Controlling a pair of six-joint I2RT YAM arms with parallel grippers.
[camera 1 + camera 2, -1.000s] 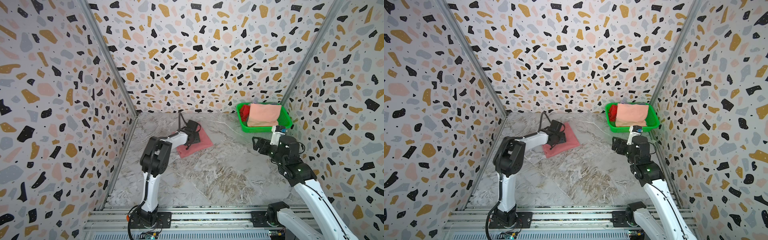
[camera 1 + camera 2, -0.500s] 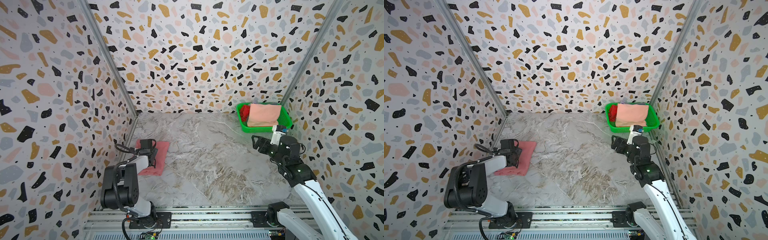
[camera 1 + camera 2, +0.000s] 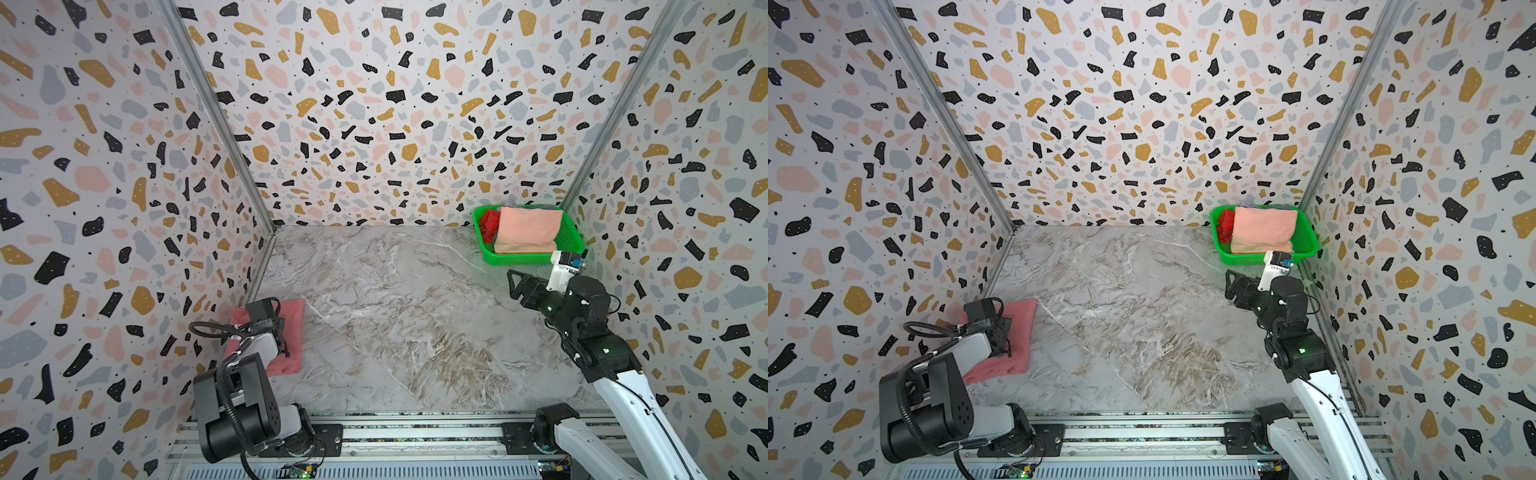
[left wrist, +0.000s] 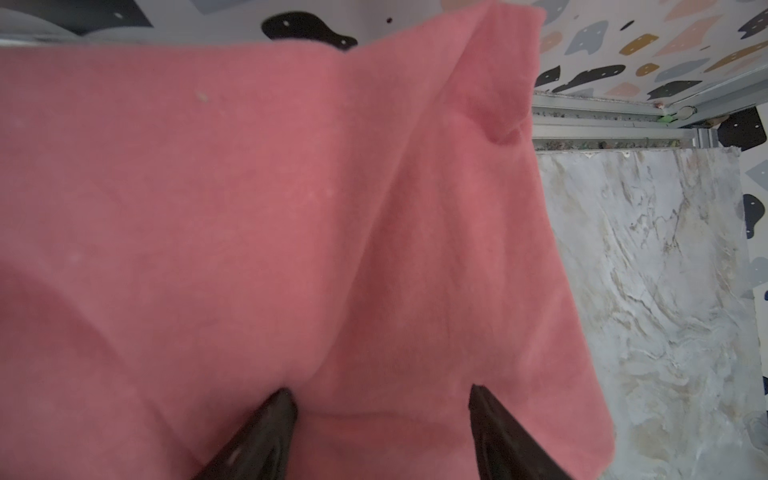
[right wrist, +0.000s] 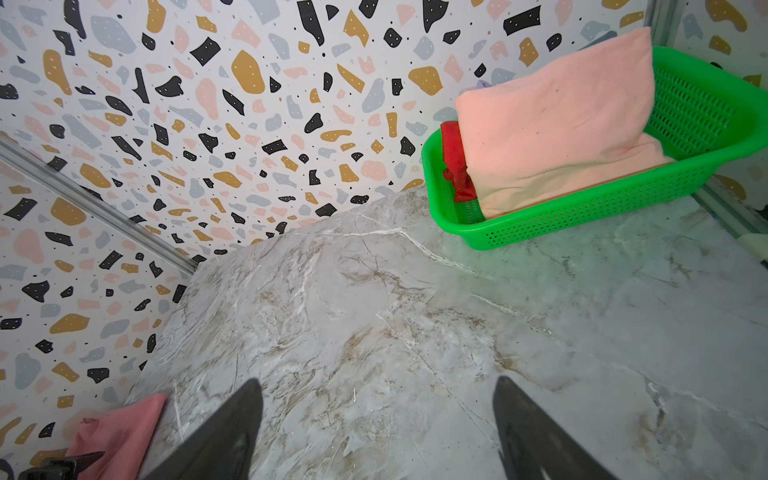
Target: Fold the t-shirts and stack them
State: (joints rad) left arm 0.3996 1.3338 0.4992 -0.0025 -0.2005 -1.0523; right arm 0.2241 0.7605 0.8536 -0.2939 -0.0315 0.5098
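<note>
Both top views first. My left gripper [image 3: 284, 334] sits over the pink shirt [image 3: 294, 322], which lies folded flat on the table [image 3: 395, 311] directly beneath it, close to the side wall [image 3: 124, 208]. I'd call that shirt done. My right gripper [image 3: 515, 284] hangs with its jaws apart and empty, just short of the green basket [image 3: 523, 259] ahead of it. In there the peach shirt [image 3: 528, 230] lies on top and the red shirt [image 3: 488, 224] is bunched beside it. Neither is on the pink one yet, so I reckon about a third is done and all the stacking is left.

Left wrist now. The fingers [image 4: 274, 419] are spread, tips down at the pink cloth with nothing pinched. I can't tell whether they are pressing or hovering.

Right wrist. The fingers [image 5: 237, 411] are wide over bare table, with the basket ahead and the pink shirt well apart across the table.

The table is grey-brown marble pattern, flat and bare in the middle. Speckled terrazzo walls close three sides, and a metal rail [image 3: 395, 432] runs along the near edge.
</note>
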